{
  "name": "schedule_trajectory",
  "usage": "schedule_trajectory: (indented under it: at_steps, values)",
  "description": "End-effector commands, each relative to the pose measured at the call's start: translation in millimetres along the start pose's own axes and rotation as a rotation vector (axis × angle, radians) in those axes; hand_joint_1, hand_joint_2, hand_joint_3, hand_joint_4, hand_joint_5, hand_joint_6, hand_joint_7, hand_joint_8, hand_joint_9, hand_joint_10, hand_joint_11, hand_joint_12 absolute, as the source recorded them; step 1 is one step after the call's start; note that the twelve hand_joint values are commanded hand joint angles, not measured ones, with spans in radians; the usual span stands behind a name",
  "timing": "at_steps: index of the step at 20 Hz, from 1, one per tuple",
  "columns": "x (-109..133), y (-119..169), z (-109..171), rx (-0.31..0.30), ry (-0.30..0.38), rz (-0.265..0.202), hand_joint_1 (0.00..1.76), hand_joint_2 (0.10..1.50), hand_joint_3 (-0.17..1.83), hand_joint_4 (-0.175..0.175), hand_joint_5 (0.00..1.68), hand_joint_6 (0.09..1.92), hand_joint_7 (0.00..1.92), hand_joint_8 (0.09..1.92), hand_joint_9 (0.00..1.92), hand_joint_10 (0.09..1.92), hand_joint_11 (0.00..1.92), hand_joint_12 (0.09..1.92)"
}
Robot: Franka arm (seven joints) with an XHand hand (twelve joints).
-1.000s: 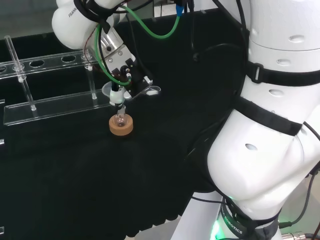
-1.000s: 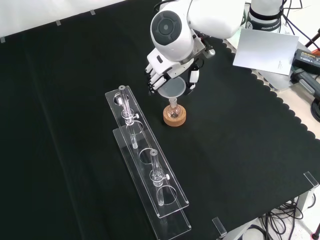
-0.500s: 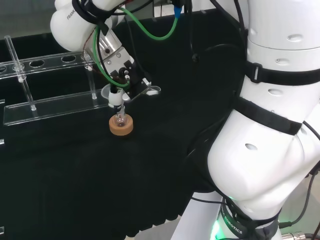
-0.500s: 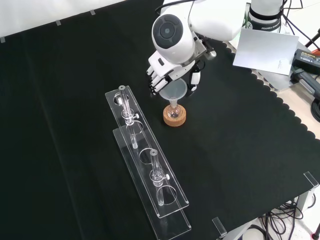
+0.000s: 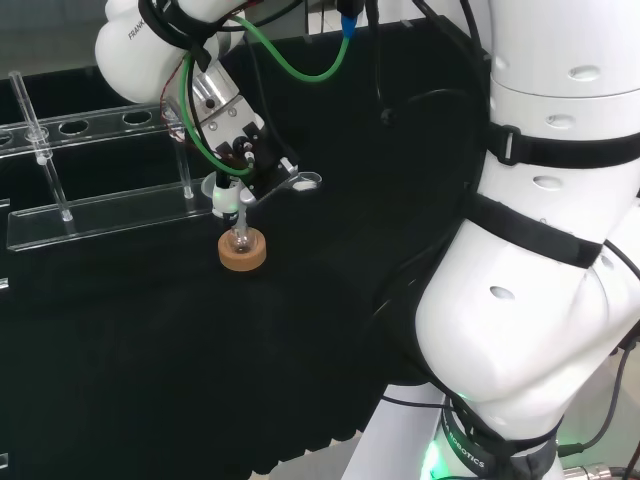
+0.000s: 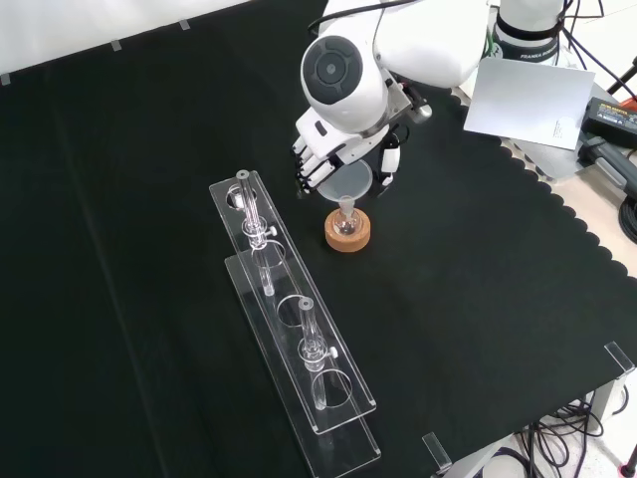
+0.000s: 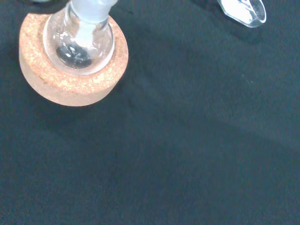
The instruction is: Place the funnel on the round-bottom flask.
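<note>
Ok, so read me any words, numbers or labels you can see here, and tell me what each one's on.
On the white arm link: small dark lettering, partly hidden, not readable.
On the white sheet at the bench edge: a tiny mark, too small to read.
No print visible on the funnel, round-bottom flask, cork ring or clear rack.

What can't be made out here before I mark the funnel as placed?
- Funnel stem tip: in the front view too small to tell whether it is inside the flask neck.
- Hand: front view, arm link covers the palm.
- Flask mouth: wrist view, cut off by the edge.
</note>
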State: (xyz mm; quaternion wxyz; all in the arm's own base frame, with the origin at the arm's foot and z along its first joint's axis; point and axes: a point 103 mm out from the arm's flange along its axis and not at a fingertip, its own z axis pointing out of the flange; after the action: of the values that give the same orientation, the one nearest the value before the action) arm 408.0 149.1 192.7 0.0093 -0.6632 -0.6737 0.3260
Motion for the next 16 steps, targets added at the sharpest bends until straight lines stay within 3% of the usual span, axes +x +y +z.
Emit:
schedule_trajectory:
  at_steps: [1,5,9,10,11,16]
  values:
    - [-6,0,6,0.022,0.011,-0.004,0.65,0.65,0.42,-0.046,0.20,0.09,0.06,0.63,0.43,0.66,0.44,1.36]
    - [-9,-2,10,0.013,0.033,-0.018,0.61,0.64,0.36,-0.038,0.11,0.09,0.00,0.42,0.28,0.71,0.38,1.40]
    - [-15,-12,9,-0.103,0.082,-0.039,0.53,0.63,0.26,-0.029,0.02,0.09,0.00,0.16,0.11,0.78,0.31,1.45]
    - [-19,-16,6,-0.156,0.100,-0.046,0.52,0.63,0.24,-0.030,0.02,0.09,0.01,0.14,0.10,0.79,0.30,1.45]
    - [-22,-19,4,-0.204,0.114,-0.054,0.51,0.64,0.22,-0.034,0.05,0.09,0.04,0.17,0.13,0.79,0.30,1.46]
    - [-44,-28,0,-0.304,0.206,-0.080,0.50,0.68,0.14,-0.042,0.16,0.09,0.05,0.53,0.29,0.72,0.35,1.43]
